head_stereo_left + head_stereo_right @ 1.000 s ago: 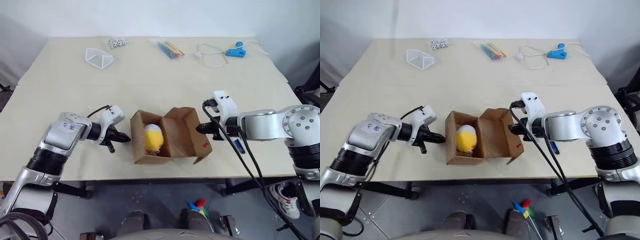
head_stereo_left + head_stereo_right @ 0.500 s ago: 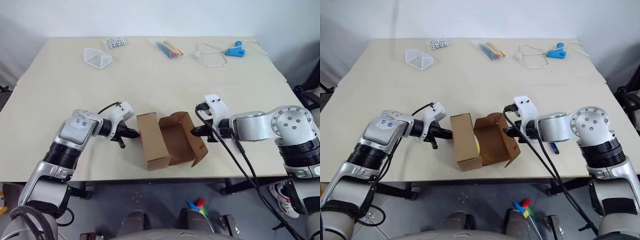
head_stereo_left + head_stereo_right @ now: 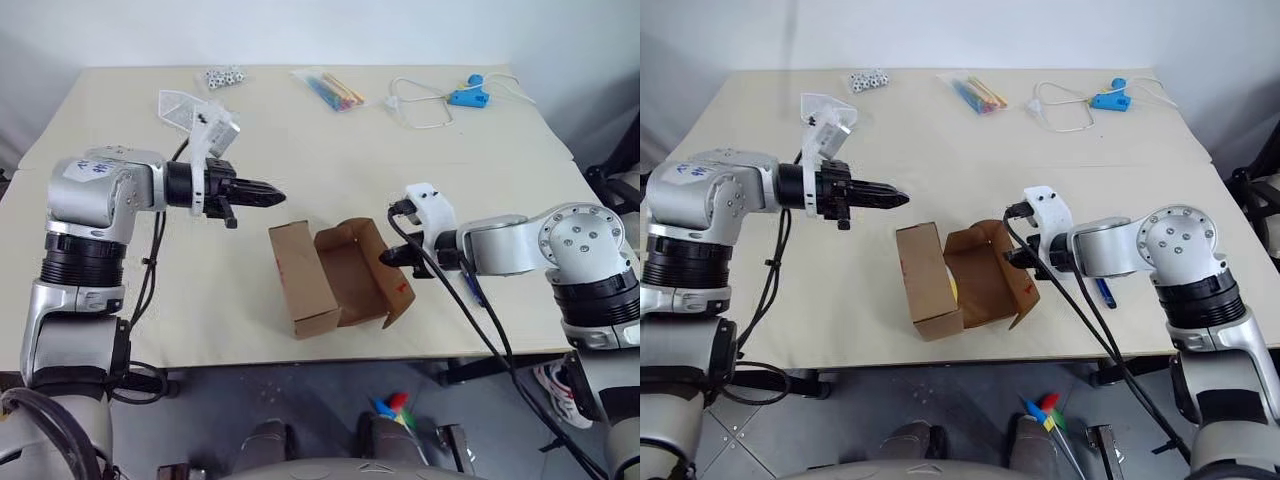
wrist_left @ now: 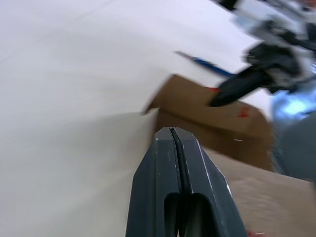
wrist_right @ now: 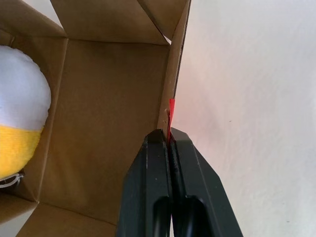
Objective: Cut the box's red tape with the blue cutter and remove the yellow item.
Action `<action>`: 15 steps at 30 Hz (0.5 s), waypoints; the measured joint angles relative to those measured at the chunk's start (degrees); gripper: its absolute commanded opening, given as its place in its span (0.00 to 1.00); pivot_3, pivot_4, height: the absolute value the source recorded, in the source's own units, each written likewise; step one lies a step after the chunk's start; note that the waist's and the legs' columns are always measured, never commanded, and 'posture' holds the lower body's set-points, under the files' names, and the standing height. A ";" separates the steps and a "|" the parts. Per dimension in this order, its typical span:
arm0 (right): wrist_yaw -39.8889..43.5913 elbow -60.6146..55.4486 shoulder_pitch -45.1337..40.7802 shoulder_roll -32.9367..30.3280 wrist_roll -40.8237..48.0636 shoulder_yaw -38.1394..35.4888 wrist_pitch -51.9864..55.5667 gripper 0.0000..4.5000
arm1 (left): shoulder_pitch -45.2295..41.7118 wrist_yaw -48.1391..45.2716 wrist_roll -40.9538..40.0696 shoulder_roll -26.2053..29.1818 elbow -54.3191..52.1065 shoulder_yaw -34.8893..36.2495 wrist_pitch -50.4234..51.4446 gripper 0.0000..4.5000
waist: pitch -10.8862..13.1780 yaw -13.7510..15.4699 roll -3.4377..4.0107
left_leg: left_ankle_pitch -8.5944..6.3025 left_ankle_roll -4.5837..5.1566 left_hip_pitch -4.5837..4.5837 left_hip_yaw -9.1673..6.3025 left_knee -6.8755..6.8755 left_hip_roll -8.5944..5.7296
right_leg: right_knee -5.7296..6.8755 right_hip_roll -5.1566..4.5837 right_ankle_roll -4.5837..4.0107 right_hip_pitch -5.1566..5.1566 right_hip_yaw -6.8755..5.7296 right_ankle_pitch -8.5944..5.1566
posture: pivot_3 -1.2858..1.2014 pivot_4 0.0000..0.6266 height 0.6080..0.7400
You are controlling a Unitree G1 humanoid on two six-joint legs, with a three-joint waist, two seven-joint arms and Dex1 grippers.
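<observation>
The left tool [image 3: 262,192] hangs above the table [image 3: 300,150], over its left half. Its fingers are pressed together and it carries nothing. To fetch the toy it would need to spread them first. Going in pressed together, it would likely shove the box [image 3: 305,285] or push the toy deeper.

The box sits near the table's front edge, about midway along it, with its flaps open. The yellow toy [image 5: 19,128] is inside it, mostly hidden from above by a cardboard panel. The box looks light, so any sideways push could slide it toward the front edge and off.

The right tool [image 3: 390,257] pinches the thin edge of the box's right flap, just where a sliver of red tape [image 5: 171,111] sticks up. That grip is narrow. A tug could slip it off the cardboard, or bend or tear the flap, and the box would then be free to shift.

The blue cutter [image 3: 1106,293] lies on the table near the front edge, right of the box, under the right arm and its cable. A sweep of that arm could knock it off.

Counted along the back edge:
- One clear container [image 3: 180,105].
- One small cluster of dice [image 3: 222,76], too small to count.
- One bag of coloured sticks [image 3: 330,90].
- One light-blue gadget with a white cord [image 3: 462,97].

Counted along the front:
- One box.
- One yellow toy.
- One cutter.
- Two tools.
</observation>
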 measured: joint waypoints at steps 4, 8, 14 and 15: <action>0.23 0.00 0.00 0.95 -0.98 -0.31 0.32 0.00 | 1.09 -0.66 -0.42 -0.83 -4.64 -4.84 0.16 0.00 | 0.00 -0.53 0.00 | 0.01 -0.03 0.01 0.00 0.00 0.01 | 0.00 0.02 0.00 0.00 0.01 0.00 | 0.52 0.24 1.00; 0.22 0.00 0.02 1.15 -1.37 -1.13 1.02 0.00 | 2.47 -0.63 -0.01 -0.71 -5.42 -8.23 -0.31 0.00 | 0.00 -0.70 0.00 | 0.03 -0.06 0.01 0.00 0.00 0.04 | -0.01 0.07 0.00 -0.03 0.03 0.00 | 0.52 0.24 1.00; -0.31 -0.10 0.21 1.57 -1.39 -2.61 1.33 0.00 | 2.59 -1.57 0.41 -0.28 -5.71 -10.25 -1.41 0.00 | 0.00 -0.66 0.00 | 0.03 -0.06 0.00 0.01 0.00 0.04 | -0.01 0.07 0.00 -0.03 0.05 0.00 | 0.52 0.24 1.00; -0.34 -0.10 0.27 1.66 -1.40 -2.61 1.36 0.00 | 2.59 -1.83 0.29 -0.28 -6.02 -10.35 -1.38 0.00 | 0.00 -0.60 0.00 | 0.03 -0.06 0.00 0.01 0.01 0.04 | -0.01 0.07 0.00 -0.03 0.05 0.00 | 0.52 0.24 1.00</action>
